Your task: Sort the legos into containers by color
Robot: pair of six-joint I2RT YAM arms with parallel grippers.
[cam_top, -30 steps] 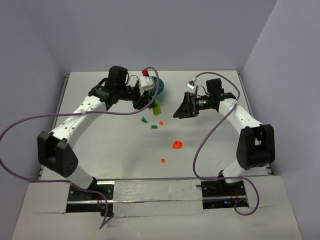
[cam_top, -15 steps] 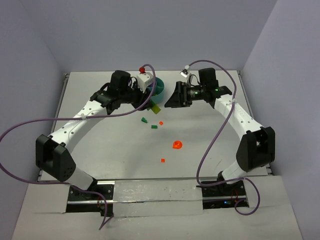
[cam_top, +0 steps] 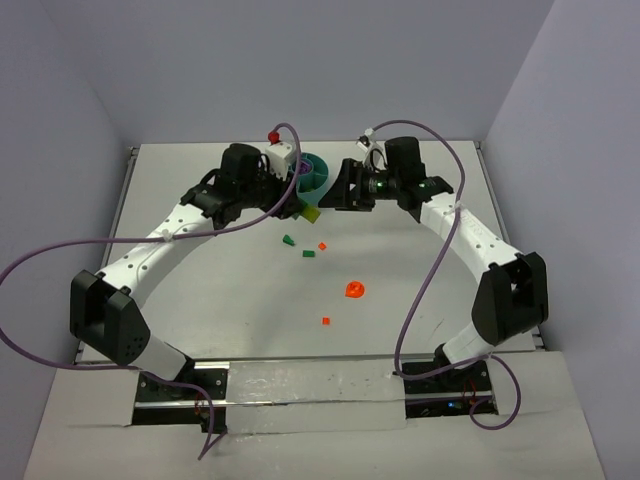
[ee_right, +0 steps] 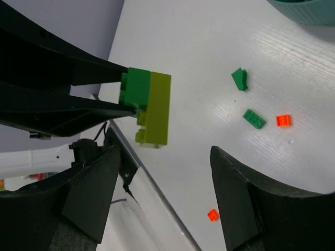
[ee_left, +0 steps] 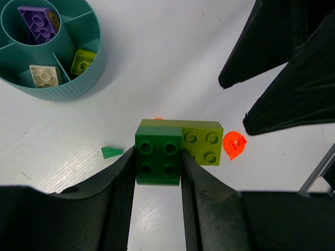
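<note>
My left gripper (ee_left: 158,163) is shut on a dark green lego (ee_left: 158,159) that is joined to a lime lego (ee_left: 203,144); the pair hangs above the table just in front of the teal bowl (cam_top: 318,176). The right gripper (ee_right: 165,180) is open and empty, facing the lime lego (ee_right: 157,107) from a short distance without touching it. In the left wrist view, the bowl's (ee_left: 78,89) containers hold a purple lego (ee_left: 36,23) in the hub, a lime one (ee_left: 82,60) and a cream one (ee_left: 46,76). In the top view, the left gripper (cam_top: 297,205) and right gripper (cam_top: 338,197) nearly meet.
Loose pieces lie on the white table: two small green ones (cam_top: 288,240) (cam_top: 308,254), a tiny orange one (cam_top: 322,246), a round orange piece (cam_top: 354,290) and another orange bit (cam_top: 325,320). Purple cables arc over both arms. Walls enclose the table at the back and sides.
The right gripper has swung left and back, up to the legos in the left gripper, and its jaws have narrowed a little. The left gripper shifted slightly toward the bowl, still holding its legos.
</note>
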